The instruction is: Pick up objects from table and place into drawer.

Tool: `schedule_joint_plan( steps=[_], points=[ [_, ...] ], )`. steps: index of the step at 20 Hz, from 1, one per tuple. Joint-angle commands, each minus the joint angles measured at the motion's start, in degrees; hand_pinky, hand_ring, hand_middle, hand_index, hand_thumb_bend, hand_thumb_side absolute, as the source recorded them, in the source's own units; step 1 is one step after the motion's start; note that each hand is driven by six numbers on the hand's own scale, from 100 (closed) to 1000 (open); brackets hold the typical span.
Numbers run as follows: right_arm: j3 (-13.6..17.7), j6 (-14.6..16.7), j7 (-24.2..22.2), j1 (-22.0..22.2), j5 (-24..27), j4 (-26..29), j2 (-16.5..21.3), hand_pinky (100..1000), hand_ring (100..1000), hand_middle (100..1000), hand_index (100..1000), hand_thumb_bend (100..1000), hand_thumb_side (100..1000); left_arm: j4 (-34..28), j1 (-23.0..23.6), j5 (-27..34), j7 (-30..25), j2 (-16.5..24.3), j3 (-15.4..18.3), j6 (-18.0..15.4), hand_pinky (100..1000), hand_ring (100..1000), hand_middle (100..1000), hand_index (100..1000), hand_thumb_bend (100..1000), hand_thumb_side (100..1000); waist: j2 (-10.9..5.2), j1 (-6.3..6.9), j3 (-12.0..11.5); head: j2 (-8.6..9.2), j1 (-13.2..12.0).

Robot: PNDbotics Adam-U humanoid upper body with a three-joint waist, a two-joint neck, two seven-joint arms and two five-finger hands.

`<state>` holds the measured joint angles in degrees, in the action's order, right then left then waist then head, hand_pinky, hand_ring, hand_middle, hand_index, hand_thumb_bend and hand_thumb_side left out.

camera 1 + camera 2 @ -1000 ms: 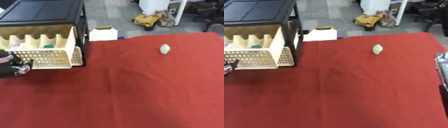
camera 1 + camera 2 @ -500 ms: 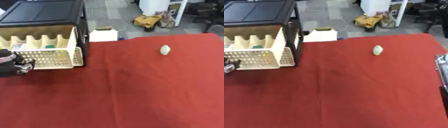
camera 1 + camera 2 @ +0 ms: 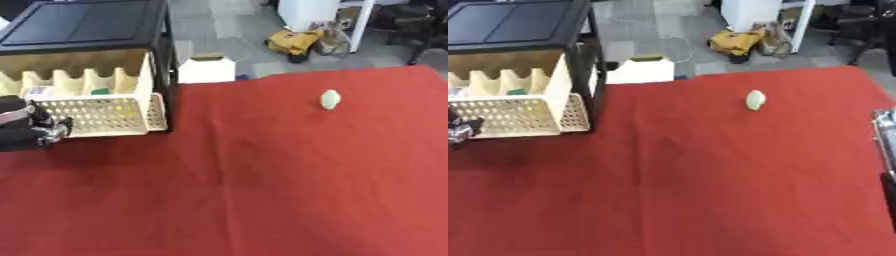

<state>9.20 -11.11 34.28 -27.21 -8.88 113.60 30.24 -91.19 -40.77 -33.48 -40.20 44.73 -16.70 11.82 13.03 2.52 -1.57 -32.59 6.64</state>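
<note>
Drawer (image 3: 96, 114): cream, perforated front; pulled out of the black cabinet (image 3: 87, 25) at the table's far-left corner. Stands open, presumably so items can go in from above.
Drawer contents: small pale and green items behind the dividers; too small to identify.
Left hand (image 3: 31, 131): at the table's left edge, against the drawer's front left corner. Likely holding the drawer out or just finished there.
Left fingers (image 3: 54, 131): curled inward, touching or just beside the drawer front; nothing seen in them. Contact uncertain.
Pale green object (image 3: 329, 99): small, oval; alone on the red table (image 3: 262, 190) toward the far-right corner, well apart from the drawer. Judged the next item to collect.
Right hand (image 3: 885, 145): sliver at the right edge; finger state cannot be told.
</note>
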Motion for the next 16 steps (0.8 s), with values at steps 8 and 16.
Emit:
schedule_joint_plan(
  steps=[8,16],
  points=[
    [0.8,-0.2,-0.1,-0.5,0.1,1.0,0.7,711,771,584,783,100,594,-0.7,-1.5,0.5,1.1,0.2,0.8,0.7,414,708,768,1000,100,1000,-0.69,0.05,0.1,0.89,-0.1],
    [1.0,-0.3,0.1,-0.4,0.2,1.0,0.5,711,772,584,783,100,590,-2.2,-1.9,2.1,1.2,0.1,0.9,0.9,388,682,740,1000,100,1000,-0.88,0.3,-0.1,1.03,-0.1]
  ],
)
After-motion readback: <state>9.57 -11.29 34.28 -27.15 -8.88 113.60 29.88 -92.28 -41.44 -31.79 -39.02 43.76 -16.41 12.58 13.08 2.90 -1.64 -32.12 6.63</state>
